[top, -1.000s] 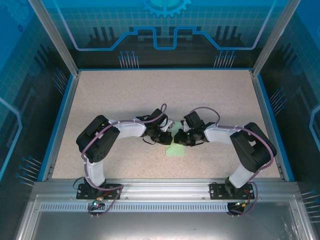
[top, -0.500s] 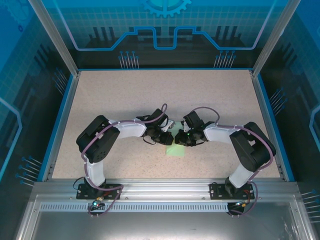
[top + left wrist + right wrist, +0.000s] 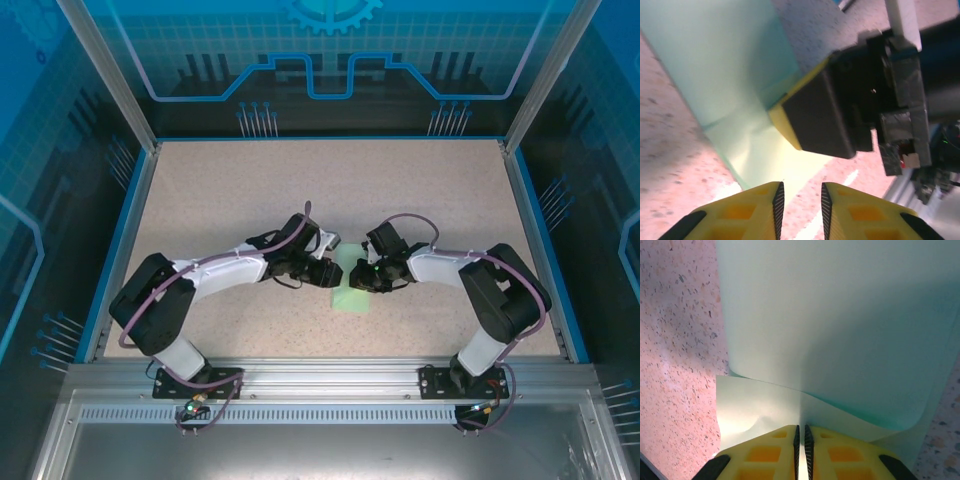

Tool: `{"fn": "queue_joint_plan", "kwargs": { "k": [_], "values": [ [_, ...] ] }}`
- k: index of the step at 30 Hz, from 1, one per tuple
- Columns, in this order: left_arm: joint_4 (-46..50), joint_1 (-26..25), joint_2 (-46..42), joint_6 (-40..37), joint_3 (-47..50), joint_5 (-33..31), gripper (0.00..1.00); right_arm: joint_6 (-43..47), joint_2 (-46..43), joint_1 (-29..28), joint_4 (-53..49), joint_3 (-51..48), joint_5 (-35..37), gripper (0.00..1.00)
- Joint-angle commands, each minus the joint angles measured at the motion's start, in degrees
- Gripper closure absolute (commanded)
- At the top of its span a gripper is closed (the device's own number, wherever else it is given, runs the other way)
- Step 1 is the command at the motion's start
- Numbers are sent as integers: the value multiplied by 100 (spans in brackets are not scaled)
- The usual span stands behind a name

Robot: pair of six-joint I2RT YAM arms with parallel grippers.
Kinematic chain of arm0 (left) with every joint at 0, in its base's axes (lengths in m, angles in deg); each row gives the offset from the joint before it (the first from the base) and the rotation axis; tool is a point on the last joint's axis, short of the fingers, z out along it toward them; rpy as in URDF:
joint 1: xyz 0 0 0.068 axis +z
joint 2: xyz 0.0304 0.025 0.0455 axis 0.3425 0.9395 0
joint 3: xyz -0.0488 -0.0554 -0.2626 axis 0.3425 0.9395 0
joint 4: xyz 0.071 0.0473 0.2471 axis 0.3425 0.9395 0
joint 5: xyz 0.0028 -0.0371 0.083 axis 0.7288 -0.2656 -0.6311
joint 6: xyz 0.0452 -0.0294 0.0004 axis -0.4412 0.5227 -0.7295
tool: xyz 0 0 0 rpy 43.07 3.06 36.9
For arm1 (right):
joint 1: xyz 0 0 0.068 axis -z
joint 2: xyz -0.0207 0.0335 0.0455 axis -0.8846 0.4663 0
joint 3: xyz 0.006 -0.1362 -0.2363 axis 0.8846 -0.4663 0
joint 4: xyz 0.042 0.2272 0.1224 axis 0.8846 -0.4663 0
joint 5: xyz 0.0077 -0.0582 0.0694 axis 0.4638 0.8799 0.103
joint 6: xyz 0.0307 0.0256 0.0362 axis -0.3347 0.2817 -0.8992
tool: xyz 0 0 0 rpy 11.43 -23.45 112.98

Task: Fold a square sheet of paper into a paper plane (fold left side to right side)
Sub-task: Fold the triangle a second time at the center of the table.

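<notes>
Yellow-padded left gripper (image 3: 800, 192): its fingers (image 3: 740, 212) stand apart with a plain gap and nothing between them. It is poised well above the paper's lower layer.
Left gripper from above (image 3: 325, 270): it sits near the middle of the table and points right, toward the other claw.
Right gripper (image 3: 800, 432): its fingers (image 3: 765, 452) are drawn together to a hairline slit and pinch the curled edge of the paper's upper layer.
Right gripper from the left wrist: one black finger with a yellow pad (image 3: 820, 120) lies against the paper.
Claws together: their tips face each other, close. I cannot tell whether they touch.
Square sheet of paper (image 3: 840, 315): pale mint green and partly folded, with one layer lifted and curving over another that lies flat.
Paper's place: it lies between the two grippers and just to their near side (image 3: 350, 298), mid-table.
Table (image 3: 250, 190): speckled beige top with a blue rim.
Arms: black and white, both bent inward from bases at the near edge.
</notes>
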Motion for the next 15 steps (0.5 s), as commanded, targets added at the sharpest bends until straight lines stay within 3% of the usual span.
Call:
{"fn": "queue_joint_plan", "kwargs": {
  "k": [1,7,15],
  "values": [
    [-522,-76,221,484,221,1014,72,74,209,-92,-308,37,131,85],
    [-566,-230,764,499,6,1112,72,89,223,-112,-357,81,123,85],
    [-355,-235,1188,408,-102,750,72,114,202,-117,-410,84,147,85]
  ]
}}
